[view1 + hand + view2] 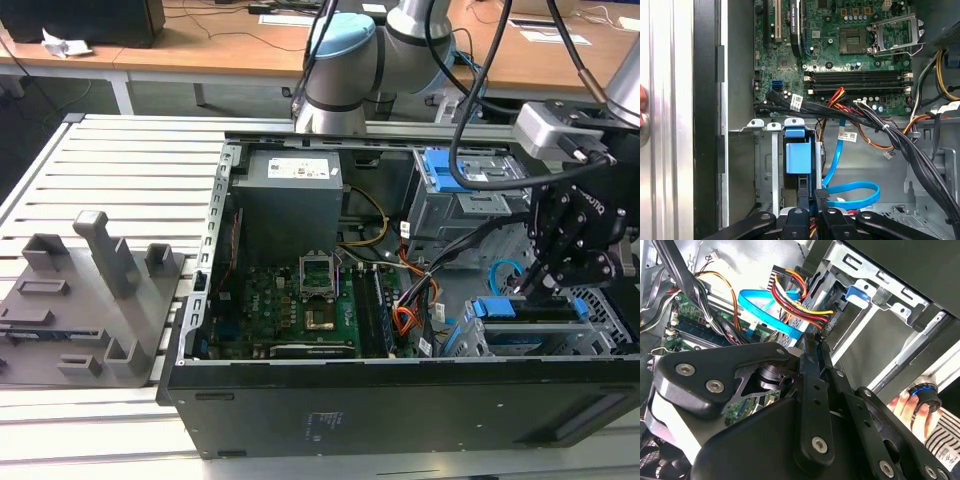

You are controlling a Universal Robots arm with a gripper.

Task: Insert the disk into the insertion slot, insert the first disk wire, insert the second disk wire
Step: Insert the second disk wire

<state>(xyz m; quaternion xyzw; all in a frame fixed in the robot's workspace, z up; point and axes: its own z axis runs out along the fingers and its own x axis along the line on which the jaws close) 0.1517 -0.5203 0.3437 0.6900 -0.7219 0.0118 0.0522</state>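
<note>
**A:** Item one, setting?

**B:** Slotted aluminium table, desks behind it. An open computer case lies on its side so I can reach the inside from above. The motherboard is exposed. A person's hand rests outside the case wall, apart from my work.

**A:** Item two, the disk?

**B:** The disk, in its bright blue carrier, sits inside the insertion slot, the grey perforated cage at the exterior view's right. I judge it seated, since the carrier's end lies about level with the cage mouth. Its connector end faces me, which is why I hang directly over it.

**A:** Item three, your gripper?

**B:** My gripper has its fingers drawn close together, pinching what I take to be the plug of the second disk wire, the flat light blue one. The plug is at the fingertips, just beside the disk's end. The fingers hide whether it is fully home.

**A:** Item four, the cable?

**B:** The second disk wire, flat and light blue, loops up to my fingertips. It curves in to the disk's end, at my fingers.
</note>
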